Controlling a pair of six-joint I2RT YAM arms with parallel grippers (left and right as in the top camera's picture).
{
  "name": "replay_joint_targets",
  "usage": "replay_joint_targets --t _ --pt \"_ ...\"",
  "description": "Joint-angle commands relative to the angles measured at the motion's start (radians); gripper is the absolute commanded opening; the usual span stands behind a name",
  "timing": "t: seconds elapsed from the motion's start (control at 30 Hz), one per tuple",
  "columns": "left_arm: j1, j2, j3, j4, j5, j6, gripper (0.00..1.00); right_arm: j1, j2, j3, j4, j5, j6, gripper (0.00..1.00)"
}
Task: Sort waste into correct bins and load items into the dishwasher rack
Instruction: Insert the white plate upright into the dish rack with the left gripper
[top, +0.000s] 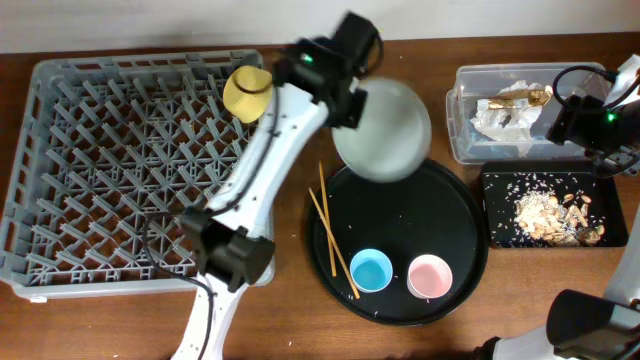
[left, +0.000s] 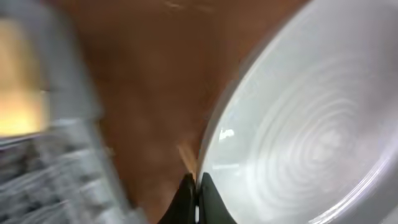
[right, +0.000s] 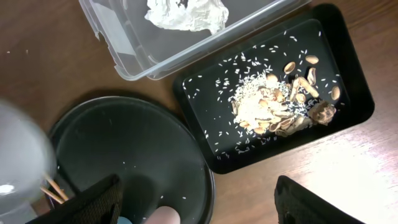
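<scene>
Nearest, the blue cup (top: 371, 270) and pink cup (top: 430, 276) stand side by side on the round tray (top: 460, 230), with the chopsticks (top: 330, 235) lying across its left side. The left gripper (left: 196, 193) pinches the rim of the plate (top: 390, 135), which is tilted over the round tray's far edge. The right gripper (right: 196, 202) hangs wide open and empty near the scraps (top: 555, 215) in the black tray (top: 495, 200). Farther off, the bowl (top: 247, 92) sits at the far right edge of the rack (top: 100, 170), and the tissue (top: 497, 122) and wrapper (top: 522, 97) lie in the tub (top: 462, 120).

Bright, even light; the left wrist view is badly blurred, glare glinting on the plate (left: 298, 124).
</scene>
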Motion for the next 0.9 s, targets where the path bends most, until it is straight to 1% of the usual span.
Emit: replay_joint_targets --t 0.0,0.03,0.07,0.13,0.17,0.27,0.33,0.4,0.43,0.53,0.63,0.7,0.87 --pt "0.091 0.001 0.242 -0.108 -0.356 0.013 0.00 -0.001 -0.006 0.002 0.008 0.001 0.000 0.80" --pt "0.121 0.001 0.290 -0.132 -0.460 0.013 0.00 -0.001 -0.006 0.002 0.010 0.002 0.000 0.80" --pt "0.162 0.001 0.314 -0.139 -0.621 0.041 0.00 -0.001 -0.006 0.002 0.011 0.001 0.000 0.80" --pt "0.218 0.002 0.307 -0.134 -0.802 0.085 0.00 -0.001 -0.006 0.002 0.014 0.001 0.000 0.80" --pt "0.249 0.002 0.303 -0.131 -0.851 0.087 0.00 -0.001 -0.006 0.002 0.017 0.001 0.000 0.79" --pt "0.329 0.002 0.303 -0.112 -0.894 0.098 0.01 -0.001 -0.006 0.002 0.020 0.002 0.000 0.80" --pt "0.364 0.002 0.284 -0.069 -0.900 0.193 0.01 -0.001 -0.006 0.002 0.026 0.002 0.000 0.80" --pt "0.378 0.002 0.240 -0.031 -0.900 0.200 0.01 -0.001 -0.006 0.002 0.026 0.002 0.000 0.80" --pt "0.380 0.002 0.192 -0.005 -0.900 0.201 0.01 -0.001 -0.006 0.002 0.027 0.002 0.000 0.80" --pt "0.380 0.002 0.056 0.084 -0.900 0.265 0.01 -0.001 -0.006 0.002 0.032 0.002 0.000 0.80" --pt "0.382 0.002 -0.092 0.155 -0.901 0.270 0.01 -0.001 -0.006 0.002 0.032 0.002 0.000 0.80" --pt "0.382 0.002 -0.144 0.178 -0.926 0.270 0.01 -0.001 -0.006 0.002 0.032 0.002 0.000 0.80" --pt "0.389 0.002 -0.156 0.194 -0.979 0.270 0.01 -0.001 -0.006 0.002 0.033 0.002 0.000 0.80"
